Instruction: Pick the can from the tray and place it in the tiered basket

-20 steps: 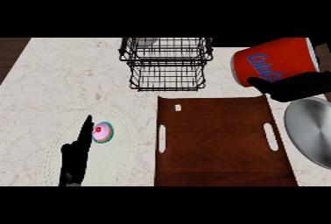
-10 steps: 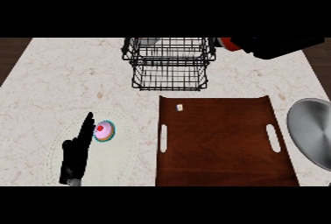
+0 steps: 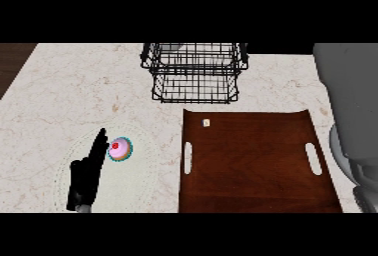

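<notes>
Can out of view, orientation untellable. Tiered basket (image 3: 195,72) behind tray (image 3: 255,160). Left hand (image 3: 86,175) fingers straight.

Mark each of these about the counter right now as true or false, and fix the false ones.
1. The can stands on the tray. False: no can shows on the brown tray, only a small white bit near its upper left corner.
2. The tiered basket is black wire. True.
3. The left robot hand holds the cupcake. False: its fingers are straight, beside the cupcake.
4. The cupcake has pink icing. True.
5. The right robot hand grips the tray's handle. False: it is not in view.
</notes>
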Tool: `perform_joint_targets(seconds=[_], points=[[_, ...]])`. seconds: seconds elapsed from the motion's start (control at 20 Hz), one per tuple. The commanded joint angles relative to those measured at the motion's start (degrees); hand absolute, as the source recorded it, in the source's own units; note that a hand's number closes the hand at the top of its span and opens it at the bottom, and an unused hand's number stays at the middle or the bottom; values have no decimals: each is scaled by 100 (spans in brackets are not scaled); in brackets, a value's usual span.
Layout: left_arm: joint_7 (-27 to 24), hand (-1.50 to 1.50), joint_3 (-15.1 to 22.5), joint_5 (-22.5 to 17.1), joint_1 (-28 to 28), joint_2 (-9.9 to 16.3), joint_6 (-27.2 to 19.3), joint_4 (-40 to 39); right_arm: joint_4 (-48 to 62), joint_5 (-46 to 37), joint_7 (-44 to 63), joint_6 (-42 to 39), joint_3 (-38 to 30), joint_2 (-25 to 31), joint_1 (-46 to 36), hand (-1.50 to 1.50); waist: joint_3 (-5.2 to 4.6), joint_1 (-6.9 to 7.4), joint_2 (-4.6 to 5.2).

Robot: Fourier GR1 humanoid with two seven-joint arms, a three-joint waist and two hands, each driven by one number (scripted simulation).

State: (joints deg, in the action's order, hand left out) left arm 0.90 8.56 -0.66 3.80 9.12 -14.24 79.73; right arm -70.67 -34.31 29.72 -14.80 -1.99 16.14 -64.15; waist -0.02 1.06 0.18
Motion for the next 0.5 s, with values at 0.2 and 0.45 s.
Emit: perform_joint_targets(seconds=[0.2,0.45], points=[[-16,0,119,239,-61,-192,-130,-115,2026,-469,-1165,643,176,-293,-687,150,-2,52,28],[-125,0,124,132,199,-209,1,124,2994,-858,-1438,1386,279,-667,-648,150,0,127,45]])
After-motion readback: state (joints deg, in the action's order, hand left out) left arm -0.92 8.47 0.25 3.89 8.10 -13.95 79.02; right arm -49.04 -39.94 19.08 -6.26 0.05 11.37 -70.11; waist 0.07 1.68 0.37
